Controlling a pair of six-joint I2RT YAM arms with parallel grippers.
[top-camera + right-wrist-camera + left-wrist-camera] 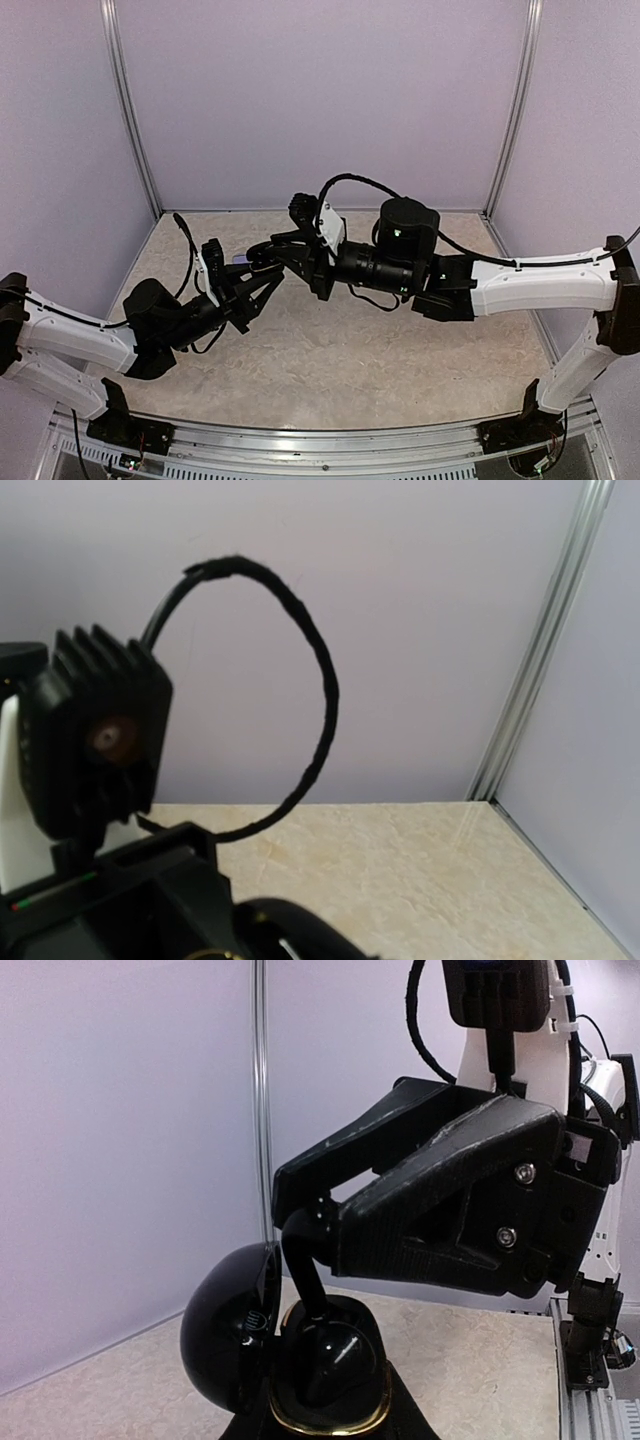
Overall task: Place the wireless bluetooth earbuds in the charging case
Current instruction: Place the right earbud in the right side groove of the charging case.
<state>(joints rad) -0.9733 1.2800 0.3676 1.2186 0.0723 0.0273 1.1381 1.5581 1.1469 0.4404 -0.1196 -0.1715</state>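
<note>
Above the table (420, 370) toward its back-left corner, my left gripper (262, 272) clamps the open case (228, 1332) while my right gripper (308, 1212), pinched shut, seats 1 black earbud (305, 1280) in it; a tilted push could jam it.

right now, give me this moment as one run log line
phase: insertion | left gripper: shut on charging case, lid open | right gripper: shut on black earbud, bud end inside case | fully seated: cannot tell
</note>
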